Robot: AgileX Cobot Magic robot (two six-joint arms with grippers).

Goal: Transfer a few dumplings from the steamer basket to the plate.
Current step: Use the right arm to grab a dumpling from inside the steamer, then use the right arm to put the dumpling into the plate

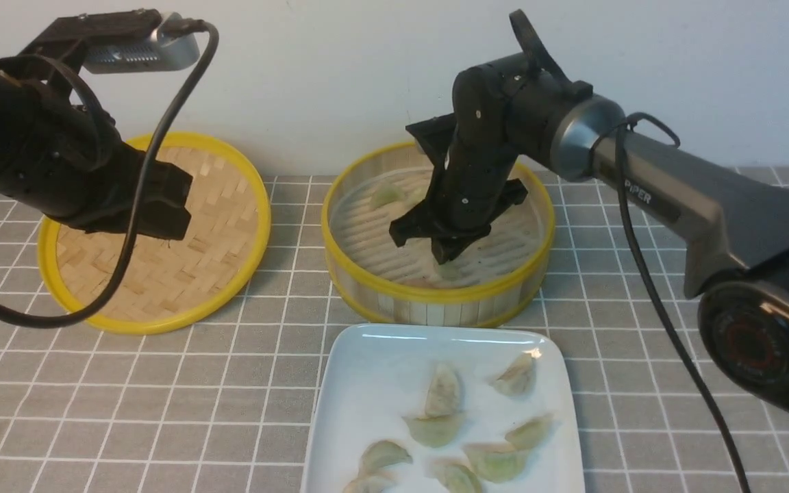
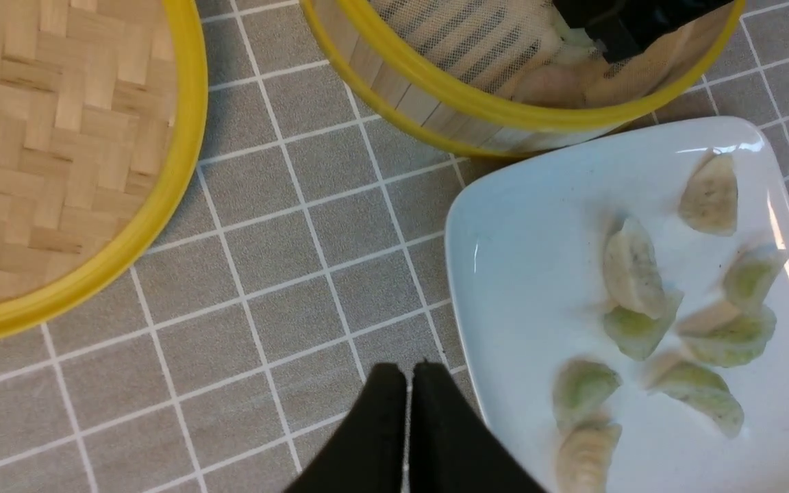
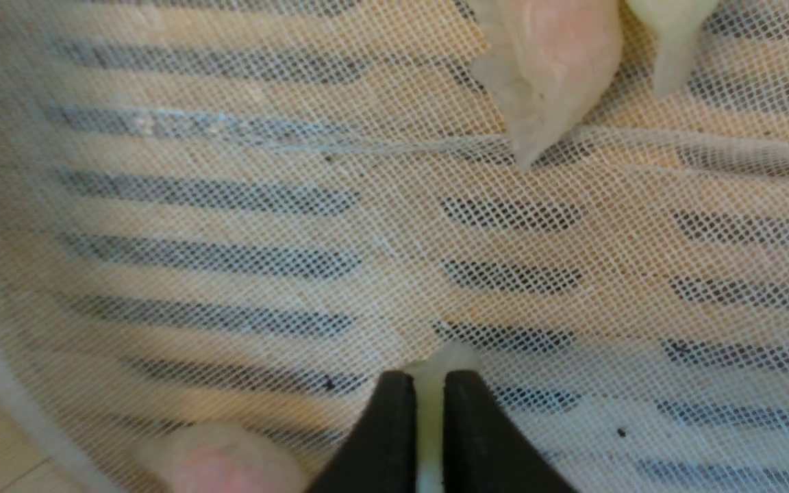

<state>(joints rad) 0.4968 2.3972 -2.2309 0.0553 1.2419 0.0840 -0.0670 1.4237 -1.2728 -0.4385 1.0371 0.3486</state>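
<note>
The steamer basket [image 1: 381, 294] stands at centre back, lined with white mesh. My right gripper [image 1: 446, 259] reaches down inside it and is closing on a pale green dumpling [image 3: 430, 404], seen between the black fingers in the right wrist view. Other dumplings lie in the basket: two at the back left [image 1: 386, 196], one pinkish at the wall [image 3: 220, 459]. The white plate [image 1: 367, 383] in front holds several dumplings [image 1: 444, 390]. My left gripper [image 2: 408, 373] is shut and empty, hovering over the cloth between lid and plate [image 2: 504, 260].
The flat woven steamer lid [image 1: 161, 274] with a yellow rim lies at the back left, under my left arm. A grey checked cloth [image 1: 161, 397] covers the table. A white wall stands close behind the basket.
</note>
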